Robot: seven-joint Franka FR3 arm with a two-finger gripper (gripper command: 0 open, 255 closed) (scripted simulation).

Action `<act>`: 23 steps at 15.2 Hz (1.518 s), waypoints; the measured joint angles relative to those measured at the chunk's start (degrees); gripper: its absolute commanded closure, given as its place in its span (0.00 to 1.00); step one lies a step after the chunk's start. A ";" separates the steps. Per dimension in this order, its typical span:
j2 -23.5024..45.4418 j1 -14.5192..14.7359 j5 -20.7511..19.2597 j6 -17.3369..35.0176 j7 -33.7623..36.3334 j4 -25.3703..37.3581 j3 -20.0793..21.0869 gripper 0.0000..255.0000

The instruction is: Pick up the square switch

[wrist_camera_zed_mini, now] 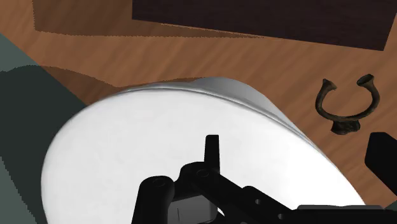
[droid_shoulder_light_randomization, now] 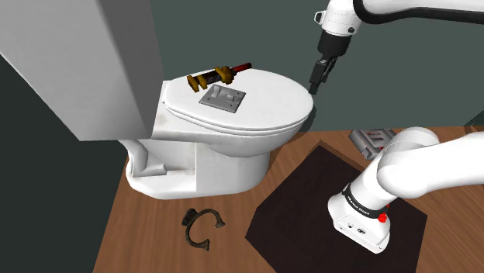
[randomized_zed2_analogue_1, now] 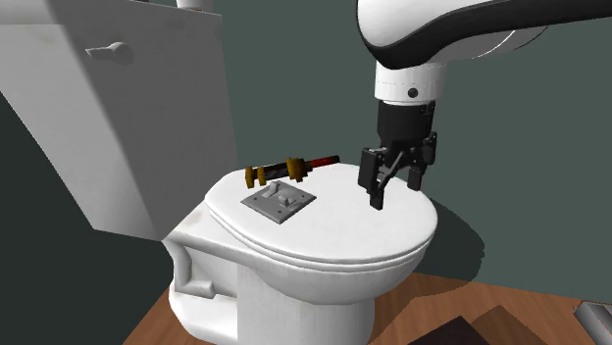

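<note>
In the shoulder view, the square switch (droid_shoulder_light_randomization: pixel 222 98) lies flat on the toilet lid (droid_shoulder_light_randomization: pixel 271 116), just beside a brass-and-red tool (droid_shoulder_light_randomization: pixel 219 76). In the second exterior view, the jaws hang apart and empty over the lid's right side, probably lining up. The wrist view looks down at bare lid.

- The closed white toilet lid (droid_shoulder_light_randomization: pixel 267 105) is doing the carrying here, flat and glossy.
- A grey square switch (droid_shoulder_light_randomization: pixel 222 98) lies flat on it, toward the tank end.
- Just behind that, there's a tool with a dark red handle and brass-coloured bits (droid_shoulder_light_randomization: pixel 219 75), lying on its side. Can't tell if it touches the switch.
- Down below, the wood floor (droid_shoulder_light_randomization: pixel 155 233) has the toilet standing on it, plus a dark mat (droid_shoulder_light_randomization: pixel 310 202).
- A dark horseshoe-shaped metal piece (droid_shoulder_light_randomization: pixel 203 228) sits on the bare wood between the toilet base and the mat.
</note>
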 measured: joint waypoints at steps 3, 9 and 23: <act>2.27 0.23 0.28 1.87 0.93 0.68 0.82 0.00; 13.67 1.01 0.64 10.27 5.42 4.98 4.57 0.00; 42.31 2.09 -6.02 20.80 17.17 25.21 11.38 0.00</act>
